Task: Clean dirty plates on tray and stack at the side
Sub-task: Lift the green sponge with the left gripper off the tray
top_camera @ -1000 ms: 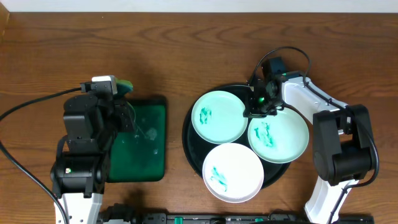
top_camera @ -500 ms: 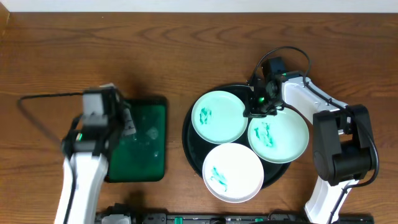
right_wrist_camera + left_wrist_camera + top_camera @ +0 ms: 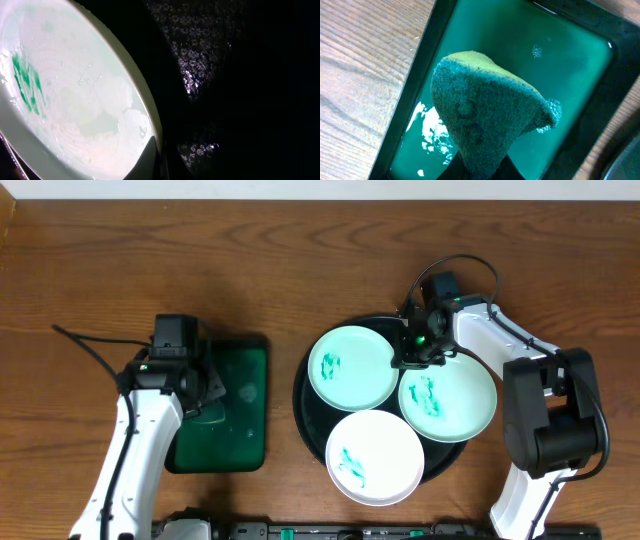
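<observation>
Three dirty plates lie on the round black tray [image 3: 310,423]: a mint one at the left [image 3: 350,368], a mint one at the right [image 3: 455,405] and a white one in front [image 3: 375,455], each with teal smears. My right gripper [image 3: 414,356] is shut on the right rim of the left mint plate [image 3: 75,100]; in the right wrist view the right gripper [image 3: 161,159] has one finger on the plate's inside and the other under the rim. My left gripper [image 3: 205,385] is shut on a green sponge [image 3: 480,110], held over the wet dark-green rectangular tray [image 3: 570,65].
The dark-green rectangular tray [image 3: 235,430] sits left of the black tray and holds a film of water with bubbles. Bare wooden table [image 3: 300,250] lies behind both trays. The right arm's base [image 3: 545,440] stands right of the black tray.
The left arm has swung down from a raised pose and now reaches over the green tray, carrying the sponge from the tray's far edge to above it. The right arm has not moved.
</observation>
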`<state>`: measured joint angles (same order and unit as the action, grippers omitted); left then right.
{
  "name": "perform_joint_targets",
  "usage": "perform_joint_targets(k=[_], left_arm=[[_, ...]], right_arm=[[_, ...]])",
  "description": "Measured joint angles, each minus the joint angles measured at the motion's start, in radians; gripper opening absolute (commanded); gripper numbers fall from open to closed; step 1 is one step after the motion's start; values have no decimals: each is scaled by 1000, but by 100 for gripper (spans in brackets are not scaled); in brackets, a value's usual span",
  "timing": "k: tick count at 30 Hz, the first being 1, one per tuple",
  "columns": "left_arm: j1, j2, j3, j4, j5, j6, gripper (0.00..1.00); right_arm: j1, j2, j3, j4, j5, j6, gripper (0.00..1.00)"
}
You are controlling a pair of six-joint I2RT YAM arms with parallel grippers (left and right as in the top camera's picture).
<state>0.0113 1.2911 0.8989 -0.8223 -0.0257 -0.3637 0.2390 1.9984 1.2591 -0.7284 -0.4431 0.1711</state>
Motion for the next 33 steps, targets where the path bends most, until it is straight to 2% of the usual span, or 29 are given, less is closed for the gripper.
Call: perform_joint_targets(k=[7, 18, 22, 33], left_arm=[[0, -59, 0, 29, 13, 17, 7], [-138, -418, 0, 378, 18, 246, 7], [-145, -482, 0, 373, -12, 280, 7], [-145, -455, 0, 338, -45, 312, 8]], right_arm=[[0, 0, 0, 0, 0, 0, 1], [0, 0, 0, 1, 0, 0, 1], [0, 0, 0, 1, 1, 0, 1], [0, 0, 0, 1, 0, 0, 1]])
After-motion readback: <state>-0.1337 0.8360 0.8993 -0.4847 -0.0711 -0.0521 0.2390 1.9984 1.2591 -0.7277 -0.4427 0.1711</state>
